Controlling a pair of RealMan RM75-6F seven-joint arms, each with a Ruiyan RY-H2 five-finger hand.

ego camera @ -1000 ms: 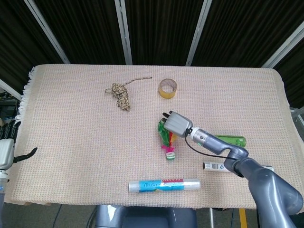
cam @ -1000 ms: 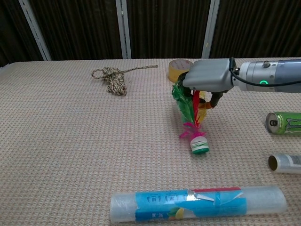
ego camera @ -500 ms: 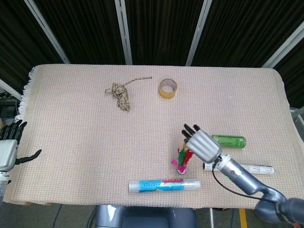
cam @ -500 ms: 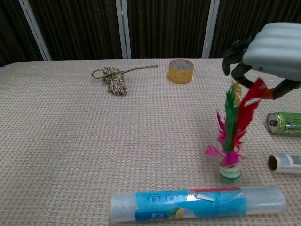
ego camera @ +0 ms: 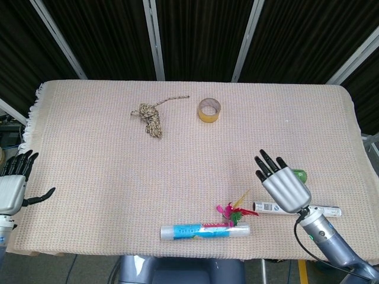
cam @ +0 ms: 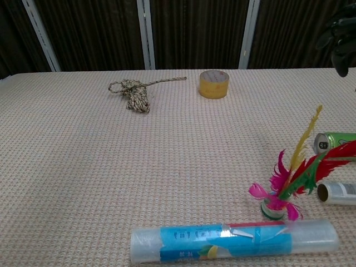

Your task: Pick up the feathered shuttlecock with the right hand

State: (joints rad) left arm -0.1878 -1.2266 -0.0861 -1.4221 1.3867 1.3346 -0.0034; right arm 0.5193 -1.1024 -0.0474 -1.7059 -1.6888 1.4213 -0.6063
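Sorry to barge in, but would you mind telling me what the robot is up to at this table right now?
It is meant to pick up the feathered shuttlecock with its right hand, but at this moment holds nothing. That hand hovers above the table with fingers spread, over a green can and a tube. The shuttlecock sits on the cloth against a plastic-wrapped roll, feathers leaning toward the can. The left hand is open at the table's edge.
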